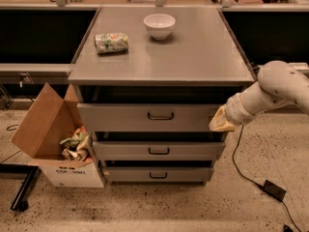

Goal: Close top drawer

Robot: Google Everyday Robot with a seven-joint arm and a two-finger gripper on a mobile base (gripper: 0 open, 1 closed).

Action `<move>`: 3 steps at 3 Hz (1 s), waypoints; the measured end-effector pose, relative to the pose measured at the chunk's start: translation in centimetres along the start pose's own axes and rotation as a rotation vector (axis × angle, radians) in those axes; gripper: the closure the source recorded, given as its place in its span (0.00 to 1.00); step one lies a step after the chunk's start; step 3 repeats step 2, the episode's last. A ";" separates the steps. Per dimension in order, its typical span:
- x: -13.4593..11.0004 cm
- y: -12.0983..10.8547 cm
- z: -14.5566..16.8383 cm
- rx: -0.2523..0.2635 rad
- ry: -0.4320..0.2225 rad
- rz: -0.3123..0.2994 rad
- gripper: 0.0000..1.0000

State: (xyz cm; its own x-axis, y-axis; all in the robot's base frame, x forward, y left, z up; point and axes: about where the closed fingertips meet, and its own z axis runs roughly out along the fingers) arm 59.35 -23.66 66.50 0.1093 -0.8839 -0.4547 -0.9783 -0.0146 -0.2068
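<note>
The top drawer [120, 117] is a wide grey drawer with a tall flat front and a small dark bar handle [160, 116]. It stands pulled out a little from the grey cabinet, with a dark gap above it under the cabinet top. My gripper [220, 123] is at the right end of the drawer's front panel, touching or nearly touching it. The white arm [270, 93] reaches in from the right.
Two shorter grey drawers [159, 150] sit below, also slightly out. A white bowl [159, 25] and a crumpled snack bag [111, 42] lie on the cabinet top [203, 57]. An open cardboard box [53, 139] of trash stands at the left. A cable and black adapter [273, 190] lie on the floor at right.
</note>
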 end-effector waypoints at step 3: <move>-2.3 4.4 -4.9 0.054 -0.087 -0.094 0.00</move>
